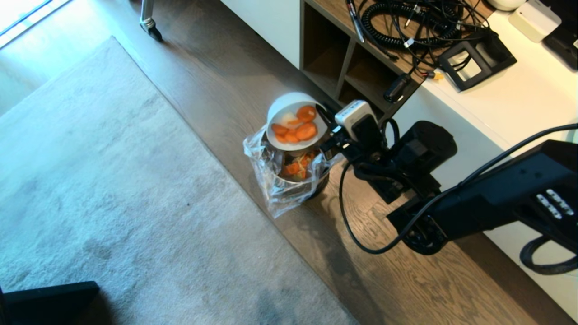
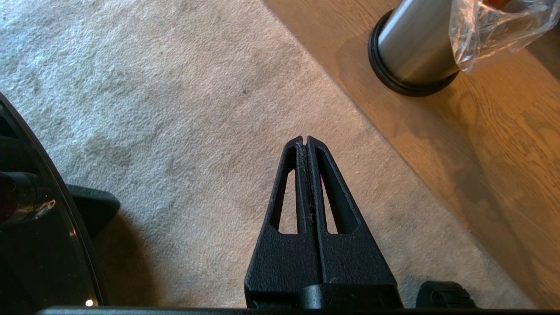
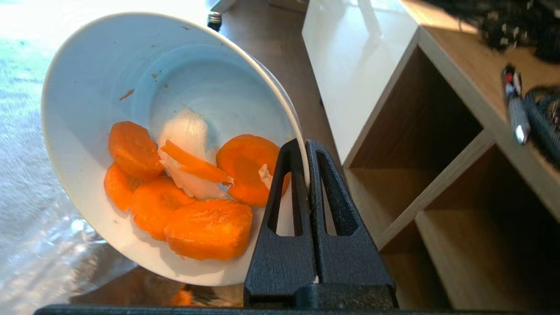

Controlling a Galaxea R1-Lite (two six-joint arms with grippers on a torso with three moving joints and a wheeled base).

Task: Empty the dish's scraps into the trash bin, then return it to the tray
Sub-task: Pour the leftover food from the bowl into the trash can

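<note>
**White bowl tipping over the metal bin**

White ceramic is catching the light in the head view: the dish [image 1: 295, 121] is hanging tilted just above the trash bin [image 1: 291, 180], its open side leaning toward the bin's mouth so the scraps [image 1: 295, 127] can slide out. The right gripper [image 1: 326, 135] is reaching in from the right, pinching the dish's right-hand rim — an edge hold that is leaving the bowl's mouth clear. The bin is standing on the wood floor [image 1: 253, 81] at the rug's [image 1: 99, 180] edge, its clear liner [image 1: 266, 180] flaring outward; orange pieces are already lying inside. Far right, a shelf unit [image 1: 343, 58] and a white counter [image 1: 510, 90] strewn with cables [image 1: 406, 22] are crowding the arm's side. No tray is showing.

In the left wrist view, the left gripper [image 2: 306, 141] is hanging parked over the rug, fingers pressed together on nothing, with the bin's steel wall [image 2: 415, 48] on the far right.

In the right wrist view, the fingers are clamping tight on the rim with the carrot slices [image 3: 175, 192] and pale bits piling against the lower wall — I judge more tilt is needed, and the loose liner could be catching a slice.
</note>
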